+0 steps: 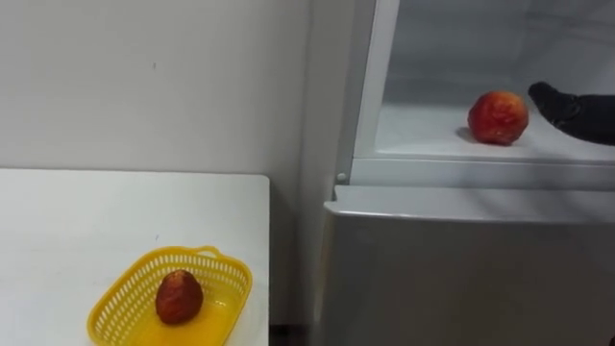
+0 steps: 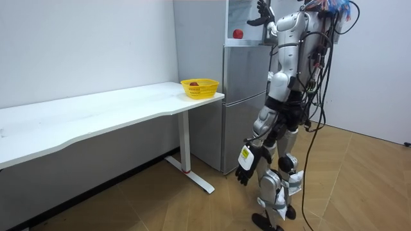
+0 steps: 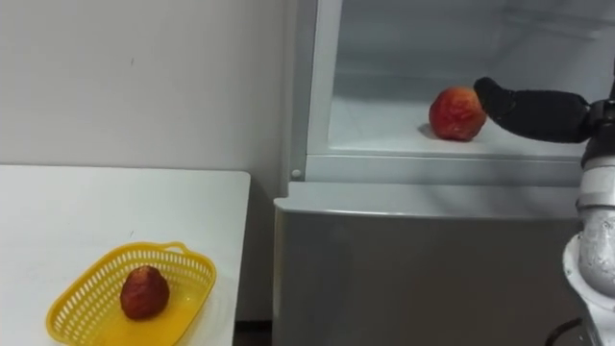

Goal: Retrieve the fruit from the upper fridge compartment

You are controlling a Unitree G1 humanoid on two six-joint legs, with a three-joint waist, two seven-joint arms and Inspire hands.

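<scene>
A red apple [image 1: 498,117] rests on the white shelf [image 1: 423,130] of the open upper fridge compartment. My right hand [image 1: 572,108] reaches in from the right, dark fingers straight, fingertips [image 3: 487,93] just beside the apple's right side; whether they touch it is unclear. In the room view I stand facing the fridge [image 2: 241,96] with the right hand [image 2: 260,16] raised at the upper compartment. My left hand [image 2: 246,172] hangs relaxed by my thigh.
A yellow basket [image 1: 235,274] holding a reddish fruit [image 1: 179,296] sits near the right end of the white table [image 1: 96,211], left of the fridge. The closed grey lower door [image 1: 461,269] is below the shelf. A white door frame [image 1: 370,86] borders the compartment's left.
</scene>
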